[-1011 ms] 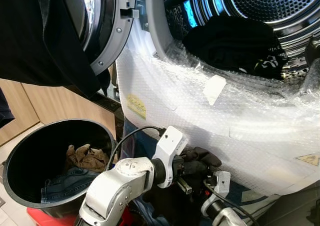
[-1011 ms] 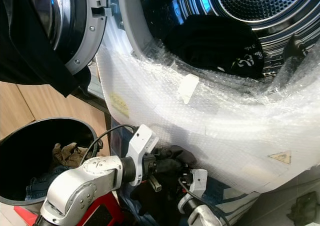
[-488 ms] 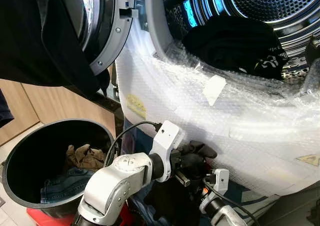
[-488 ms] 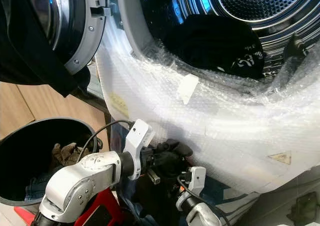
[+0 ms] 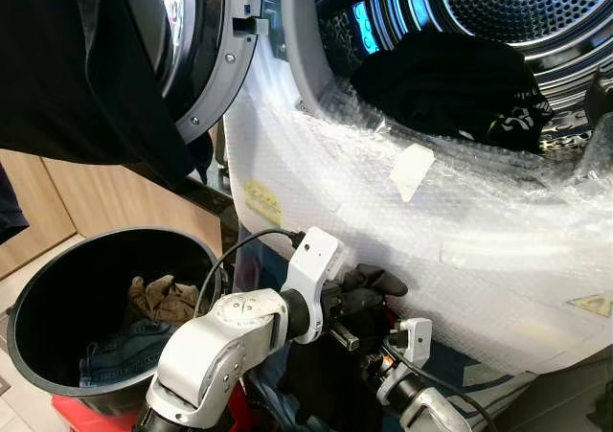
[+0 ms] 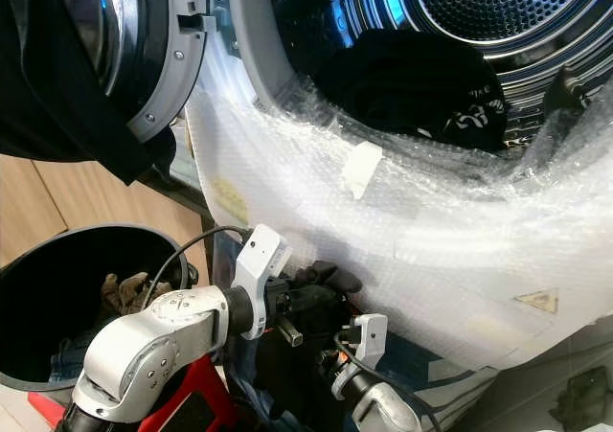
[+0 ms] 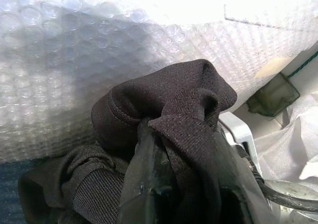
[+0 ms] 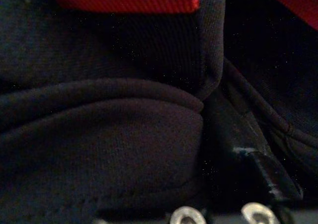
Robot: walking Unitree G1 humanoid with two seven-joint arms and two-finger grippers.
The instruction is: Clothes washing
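The left tool [image 5: 359, 303] grips a black garment [image 5: 369, 293] below the bubble-wrapped washer [image 5: 460, 221].

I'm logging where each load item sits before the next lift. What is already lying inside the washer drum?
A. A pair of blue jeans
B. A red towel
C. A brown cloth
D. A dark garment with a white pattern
D: a dark garment with a white pattern lies in the drum, while the jeans and brown cloth sit in the black bin.

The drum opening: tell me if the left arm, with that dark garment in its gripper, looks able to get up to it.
Probably yes. The left gripper, shut on the dark garment, sits below the drum opening, with the bubble wrap front between them and nothing blocking the path upward.
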